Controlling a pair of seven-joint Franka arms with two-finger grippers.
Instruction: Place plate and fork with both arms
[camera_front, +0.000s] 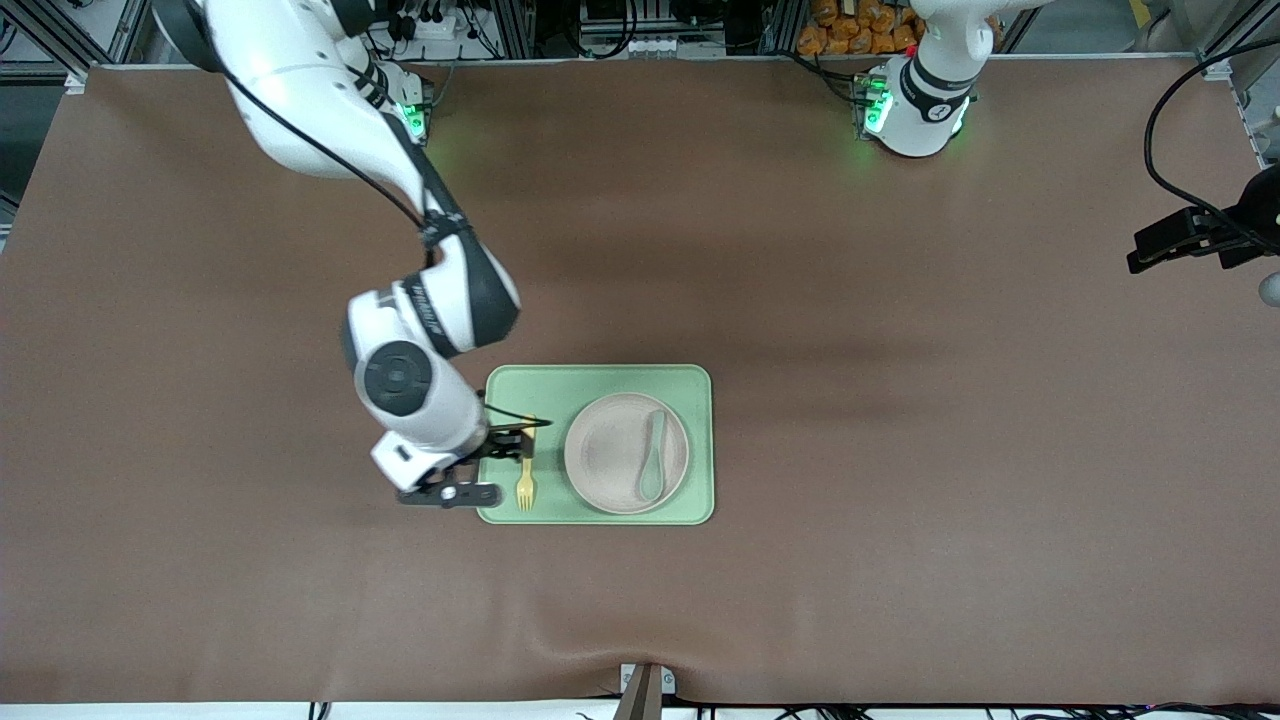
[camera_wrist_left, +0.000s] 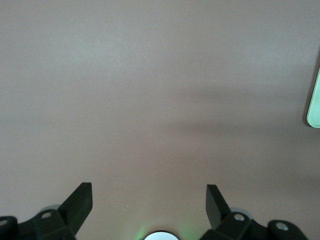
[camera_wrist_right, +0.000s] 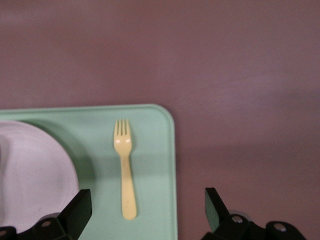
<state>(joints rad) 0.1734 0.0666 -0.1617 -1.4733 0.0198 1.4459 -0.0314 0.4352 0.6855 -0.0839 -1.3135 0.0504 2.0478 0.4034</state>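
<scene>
The pale beige plate (camera_front: 605, 455) lies on the light-green tray (camera_front: 600, 375), toward the left arm's end of it. The pale-yellow fork (camera_front: 526, 485) lies flat on the tray beside the plate, tines toward the front camera. My right gripper (camera_front: 512, 442) hangs low over the fork's handle end, open and empty. In the right wrist view the gripper (camera_wrist_right: 145, 205) straddles the handle end of the fork (camera_wrist_right: 125, 165) and the tray's edge (camera_wrist_right: 172, 150), with the plate (camera_wrist_right: 30, 170) beside them. My left gripper (camera_wrist_left: 149, 200) is open and empty, high over bare table, at the right edge of the front view.
A pale green spoon (camera_front: 652, 455) lies in the plate. My black left gripper, with a cable, hangs high over the table at the left arm's end. The left arm's base (camera_front: 915, 100) stands at the table's farthest edge. A tray corner (camera_wrist_left: 315, 100) shows in the left wrist view.
</scene>
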